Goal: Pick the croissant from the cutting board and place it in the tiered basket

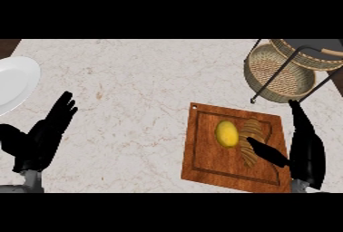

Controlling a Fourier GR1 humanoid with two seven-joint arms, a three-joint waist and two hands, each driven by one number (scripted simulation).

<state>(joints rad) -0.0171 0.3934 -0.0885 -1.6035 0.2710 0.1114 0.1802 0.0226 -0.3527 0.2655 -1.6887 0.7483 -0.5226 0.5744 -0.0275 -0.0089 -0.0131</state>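
Note:
A brown croissant (251, 136) lies on the wooden cutting board (208, 158), just right of a yellow lemon (227, 133). My right hand (305, 149) stands at the board's right edge with its fingers straight and pointing away. Its thumb (267, 152) reaches left and lies over the croissant's near end. The fingers stay to the right of the croissant and are not closed round it. The tiered basket (278, 74), woven with a dark wire frame, stands at the back right. My left hand (43, 136) rests open at the left.
Part of a white plate (13, 84) shows at the left edge. The marble counter (134, 90) stretches between the plate and the board. The basket's wire legs come down close to the board's far right corner.

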